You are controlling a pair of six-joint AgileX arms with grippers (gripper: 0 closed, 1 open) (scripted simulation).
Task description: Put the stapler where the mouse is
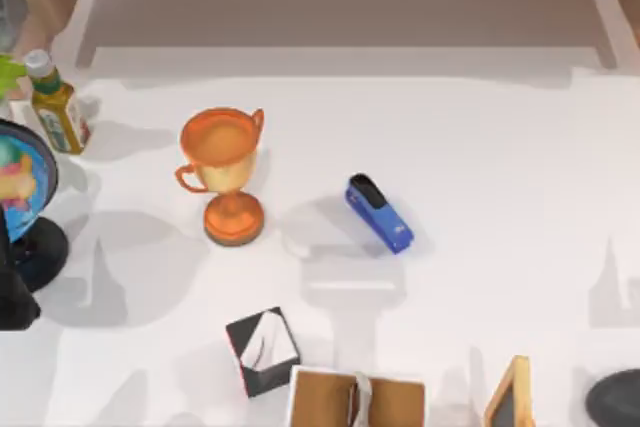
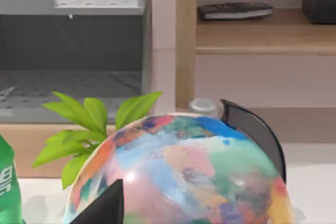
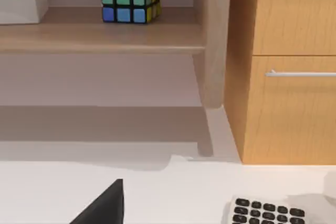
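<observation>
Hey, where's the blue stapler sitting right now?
In the top view, the stapler lies near the table's middle, right of the orange trophy cup, apart from it.

Blue stapler (image 1: pixel 379 214) lies apart, right of orange trophy (image 1: pixel 225 173).

The globe's stand (image 1: pixel 15 292) appears as a matte black, rounded bulk at the top view's left edge. A dark rounded mouse sits at its lower right corner. Each wrist view's bottom edge carries one black, pointed wedge, plain and unmarked.
</observation>
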